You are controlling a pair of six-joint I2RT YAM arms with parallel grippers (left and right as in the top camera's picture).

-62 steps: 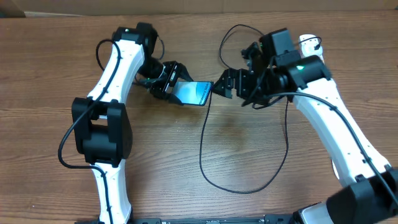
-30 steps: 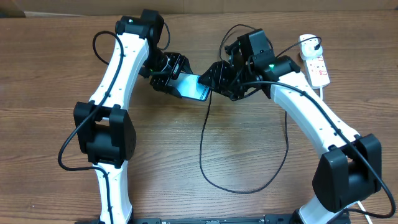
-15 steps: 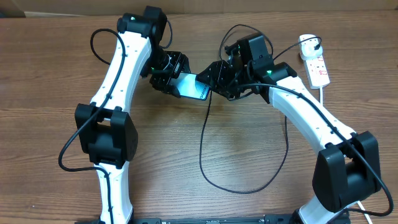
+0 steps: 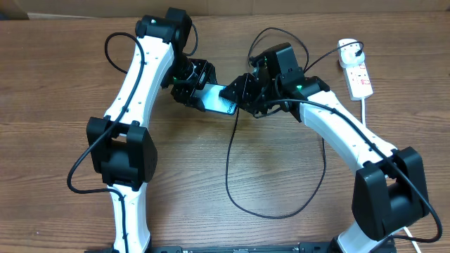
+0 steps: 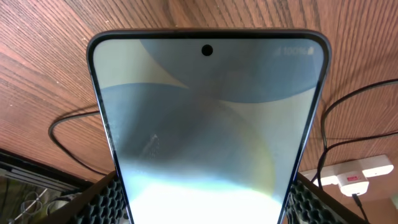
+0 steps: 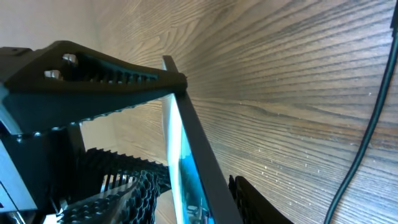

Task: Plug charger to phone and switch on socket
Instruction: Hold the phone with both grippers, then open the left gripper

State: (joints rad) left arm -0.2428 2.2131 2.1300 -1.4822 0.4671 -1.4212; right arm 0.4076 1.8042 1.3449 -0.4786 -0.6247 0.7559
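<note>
Two grippers meet far-centre | left gripper [image 4: 200,89] clamps phone [image 4: 216,98] | right gripper [image 4: 238,95] straddles its right end, grip unclear | steady phone; close right gripper on it to take over

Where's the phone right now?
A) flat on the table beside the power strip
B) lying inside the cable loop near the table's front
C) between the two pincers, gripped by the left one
C: the phone sits between the left pincer and the right pincer, and the left wrist view shows ribbed pads on both its sides.
</note>
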